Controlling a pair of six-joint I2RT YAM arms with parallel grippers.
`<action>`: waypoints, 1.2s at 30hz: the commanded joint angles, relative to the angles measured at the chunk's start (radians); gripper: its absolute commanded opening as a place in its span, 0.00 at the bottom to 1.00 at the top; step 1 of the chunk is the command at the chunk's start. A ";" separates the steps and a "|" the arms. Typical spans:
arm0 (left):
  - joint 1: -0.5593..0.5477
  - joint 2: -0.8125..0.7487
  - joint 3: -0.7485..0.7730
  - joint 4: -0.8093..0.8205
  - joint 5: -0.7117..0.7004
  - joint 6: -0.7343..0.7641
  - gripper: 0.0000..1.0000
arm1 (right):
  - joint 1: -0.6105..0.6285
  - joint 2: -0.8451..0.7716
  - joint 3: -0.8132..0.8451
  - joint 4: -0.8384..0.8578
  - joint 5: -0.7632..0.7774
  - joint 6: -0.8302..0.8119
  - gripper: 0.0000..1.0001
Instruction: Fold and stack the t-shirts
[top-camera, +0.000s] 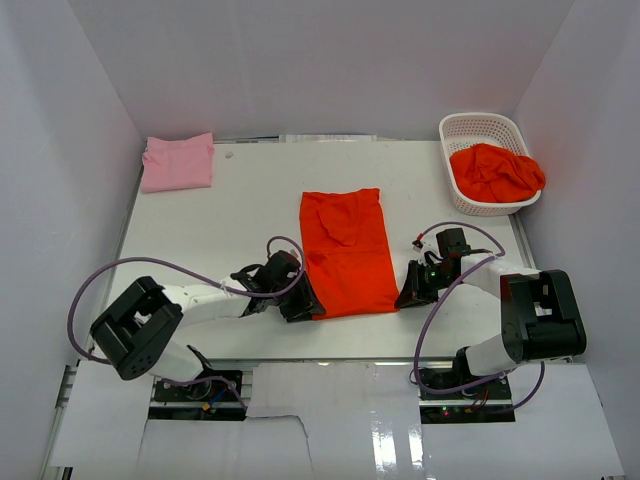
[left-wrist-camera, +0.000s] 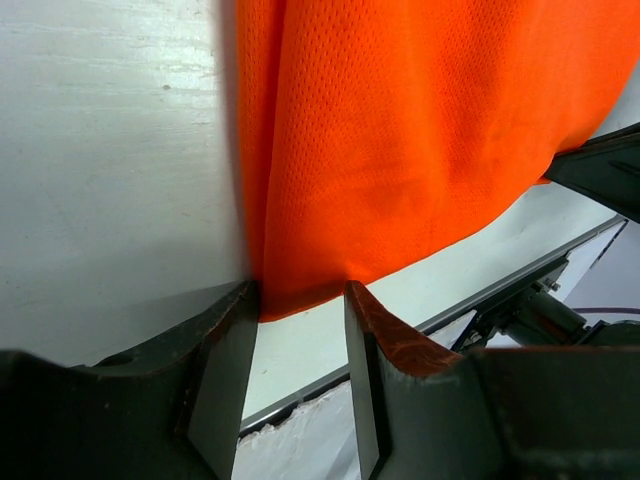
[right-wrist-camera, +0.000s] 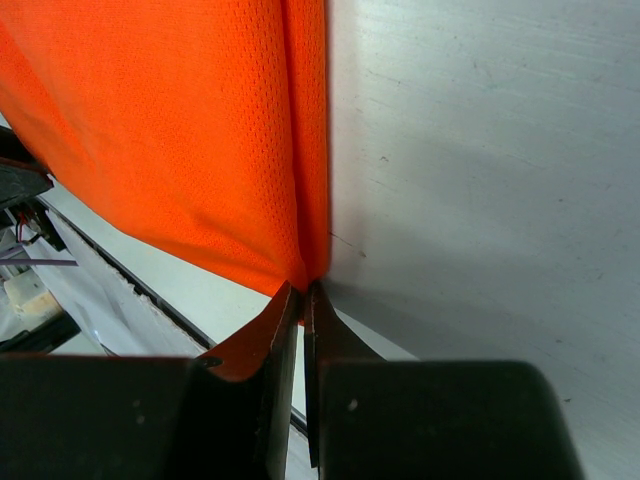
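Orange t-shirt (top-camera: 347, 252), folded to a long strip, is lying in the middle of the table (top-camera: 250, 200). Right gripper (right-wrist-camera: 303, 292) is clenching its near right corner; left gripper (left-wrist-camera: 300, 295) is straddling the near left corner, jaws apart. Likely step: gripping the hem for the crosswise fold; the left needs closing next.

No writing, label, brand, number or sign could be read anywhere. The orange t-shirt (top-camera: 347, 255), pink t-shirt (top-camera: 178, 162), basket (top-camera: 480, 125) and worktop (top-camera: 240, 210) all showed plain, unmarked surfaces.
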 joint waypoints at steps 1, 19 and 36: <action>-0.005 0.064 -0.038 -0.116 -0.092 0.041 0.51 | 0.004 -0.007 0.011 -0.001 0.037 -0.020 0.08; -0.002 0.083 -0.073 -0.033 0.010 0.064 0.00 | 0.061 -0.113 -0.001 -0.053 0.066 0.037 0.08; 0.006 -0.100 -0.090 -0.226 0.081 0.148 0.00 | 0.182 -0.427 -0.125 -0.208 0.096 0.181 0.08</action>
